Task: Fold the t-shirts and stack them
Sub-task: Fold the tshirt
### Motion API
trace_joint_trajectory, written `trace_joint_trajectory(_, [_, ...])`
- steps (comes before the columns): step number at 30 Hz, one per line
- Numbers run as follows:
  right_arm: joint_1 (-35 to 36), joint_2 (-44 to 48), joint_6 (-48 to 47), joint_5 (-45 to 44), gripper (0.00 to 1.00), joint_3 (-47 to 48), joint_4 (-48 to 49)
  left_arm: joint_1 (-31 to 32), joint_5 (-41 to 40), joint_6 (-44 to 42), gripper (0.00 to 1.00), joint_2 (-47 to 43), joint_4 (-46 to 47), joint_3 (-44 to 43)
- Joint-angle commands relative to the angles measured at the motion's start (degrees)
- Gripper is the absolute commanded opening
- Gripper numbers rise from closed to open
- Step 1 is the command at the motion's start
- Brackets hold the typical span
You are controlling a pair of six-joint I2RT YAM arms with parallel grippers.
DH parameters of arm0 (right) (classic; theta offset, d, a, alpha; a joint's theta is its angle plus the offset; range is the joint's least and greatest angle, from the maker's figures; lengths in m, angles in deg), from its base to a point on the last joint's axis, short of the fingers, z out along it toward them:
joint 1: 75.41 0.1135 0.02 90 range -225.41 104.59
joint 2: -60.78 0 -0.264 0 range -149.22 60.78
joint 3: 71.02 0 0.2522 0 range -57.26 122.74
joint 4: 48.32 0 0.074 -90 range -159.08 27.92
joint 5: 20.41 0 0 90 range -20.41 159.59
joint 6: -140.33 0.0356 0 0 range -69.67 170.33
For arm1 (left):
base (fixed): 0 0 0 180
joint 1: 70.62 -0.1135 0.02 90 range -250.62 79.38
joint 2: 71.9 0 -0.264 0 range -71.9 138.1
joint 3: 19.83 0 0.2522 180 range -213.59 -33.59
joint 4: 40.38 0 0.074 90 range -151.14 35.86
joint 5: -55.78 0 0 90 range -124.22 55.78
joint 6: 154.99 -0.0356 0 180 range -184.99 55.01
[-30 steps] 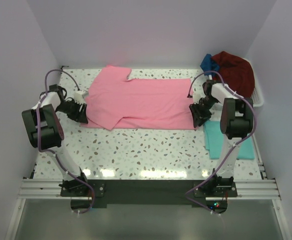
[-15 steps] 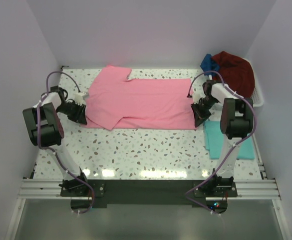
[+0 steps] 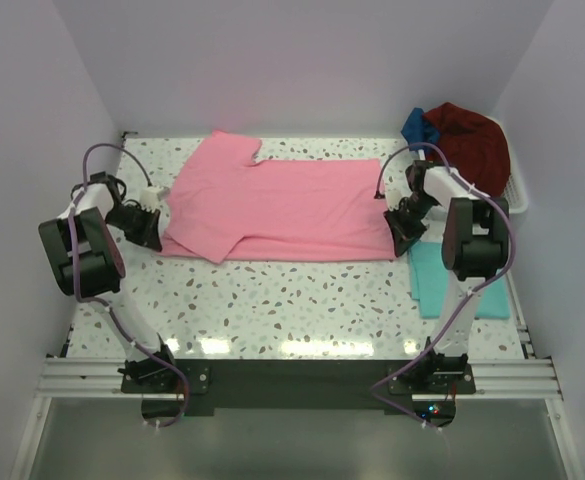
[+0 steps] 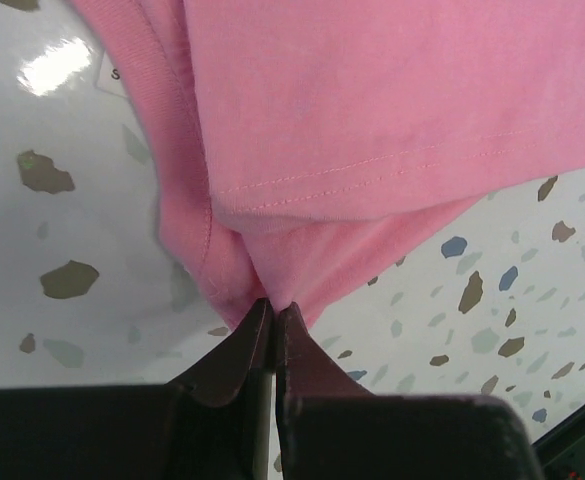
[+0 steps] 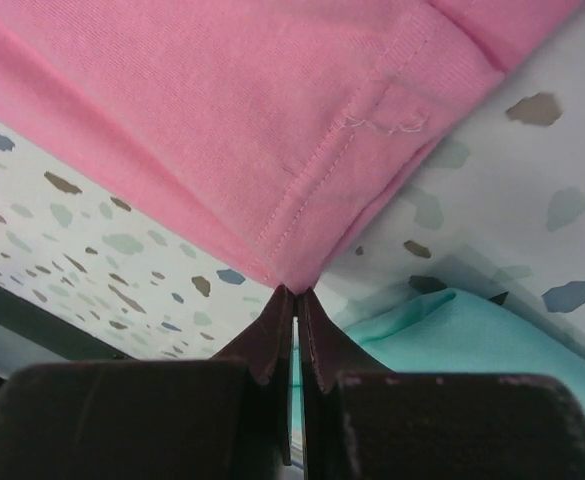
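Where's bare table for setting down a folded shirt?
Widest bare patch: the table strip between the pink shirt and the arm bases. Crowded on the right: teal shirt, with a dark red garment and a blue garment behind it.

The left tool (image 3: 148, 224), pinching the near-left edge of the plain pink cloth t-shirt (image 3: 282, 200), has drawn outward to its left, tugging that edge slightly across the desk (image 3: 302, 300).

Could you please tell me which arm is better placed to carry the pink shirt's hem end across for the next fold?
Right, probably: the right end effector is shut on the hem corner of the pink t-shirt, beside the teal t-shirt, while the left end effector pinches the opposite, collar end.
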Motion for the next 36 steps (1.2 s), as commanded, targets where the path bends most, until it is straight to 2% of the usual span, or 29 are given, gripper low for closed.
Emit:
trace_joint_trajectory(1, [0.28, 5.34, -3.17, -3.42, 0.00, -3.52, -3.22, -0.81, -2.98, -3.29, 0.00, -4.10, -1.69, 4.30])
trace_joint_trajectory(4, [0.98, 6.84, -3.26, -3.69, 0.00, -8.01, -1.28, -0.81, -3.51, -3.29, 0.00, -6.03, 1.03, 7.48])
trace_joint_trajectory(5, [1.07, 6.76, -3.08, -3.60, 0.00, -8.54, -1.28, -0.81, -2.98, -3.38, 0.09, -6.21, 1.13, 8.09])
trace_joint_trajectory(7, [1.15, 6.67, -2.82, -2.20, 0.23, -8.20, -2.51, -0.81, -0.01, -3.99, 0.27, -7.26, 0.95, 8.01])
trace_joint_trajectory(9, [1.07, 7.37, -2.55, -1.76, 0.43, -7.50, -3.21, -0.63, 2.20, -5.05, 0.36, -10.94, 1.39, 8.18])
trace_joint_trajectory(11, [1.07, 9.21, -1.94, -1.75, 0.52, -5.66, -3.74, -0.02, 3.61, -5.83, 0.42, -14.89, 2.36, 8.19])
trace_joint_trajectory(12, [1.15, 9.66, -1.76, -1.75, 0.54, -4.69, -4.35, 1.46, 3.53, -6.10, 0.42, -16.22, 2.53, 8.36])
trace_joint_trajectory(14, [1.07, 10.54, -0.62, -1.67, 0.54, -1.80, -4.62, 3.75, 1.51, -5.41, 0.43, -20.42, 4.72, 10.90])
trace_joint_trajectory(18, [1.07, 11.51, 1.22, 0.53, 0.52, 1.38, -5.59, 15.68, -5.51, -1.64, 0.44, -27.82, 10.78, 19.68])
trace_joint_trajectory(24, [1.33, 11.16, 2.63, 2.46, 0.48, -0.02, -4.01, 28.00, -12.46, 5.13, 0.45, -29.59, 15.36, 27.60])
trace_joint_trajectory(27, [1.86, 10.98, 3.16, 2.99, 0.47, -0.99, -3.05, 32.39, -14.48, 8.21, 0.51, -29.59, 17.38, 28.75])
trace_joint_trajectory(36, [2.21, 10.10, 3.60, 2.91, 0.46, -2.39, -1.46, 40.14, -19.41, 13.49, 0.48, -25.73, 22.75, 29.90])
